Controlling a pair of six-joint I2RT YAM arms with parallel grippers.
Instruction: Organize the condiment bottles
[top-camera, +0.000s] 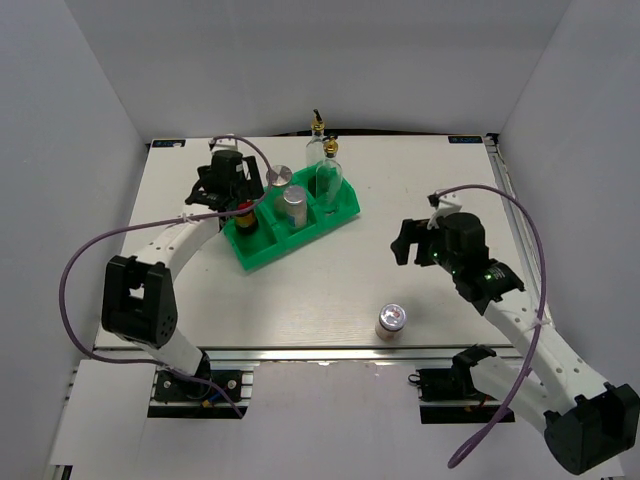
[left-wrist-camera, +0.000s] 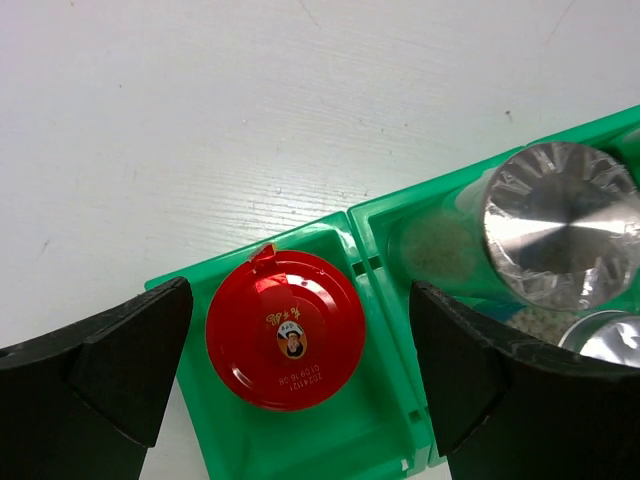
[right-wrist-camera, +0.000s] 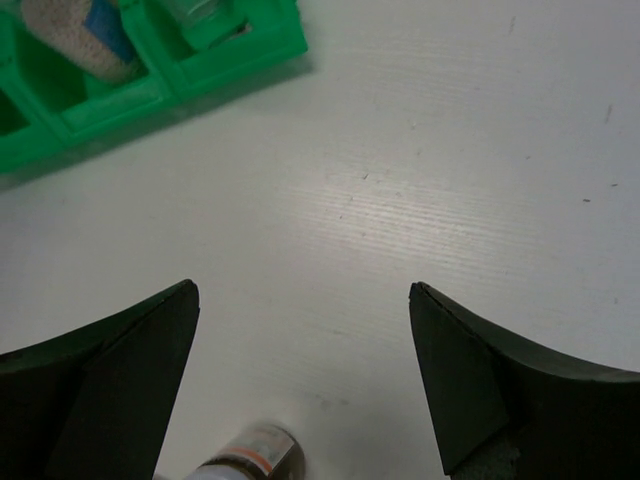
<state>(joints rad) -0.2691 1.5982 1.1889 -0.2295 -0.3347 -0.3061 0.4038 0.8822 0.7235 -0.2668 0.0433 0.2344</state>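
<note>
The green tray (top-camera: 262, 252) holds a red-lidded jar (top-camera: 245, 210) in its left compartment. A silver-lidded shaker (top-camera: 293, 201) stands in the middle one and a glass cruet (top-camera: 328, 177) in the right one. In the back of the tray stand another shaker (top-camera: 278, 176) and a second cruet (top-camera: 318, 137). A third shaker (top-camera: 391, 319) stands alone near the front edge. My left gripper (left-wrist-camera: 300, 300) hovers open over the red lid (left-wrist-camera: 285, 328), jaws wide on both sides and not touching it. My right gripper (right-wrist-camera: 303, 295) is open over bare table, with the lone shaker (right-wrist-camera: 252, 456) just below it.
The table (top-camera: 420, 180) is white, with walls on three sides. A purple cable loops off each arm. In the left wrist view, the middle compartment's silver lid (left-wrist-camera: 560, 222) sits close to my right finger (left-wrist-camera: 470, 380).
</note>
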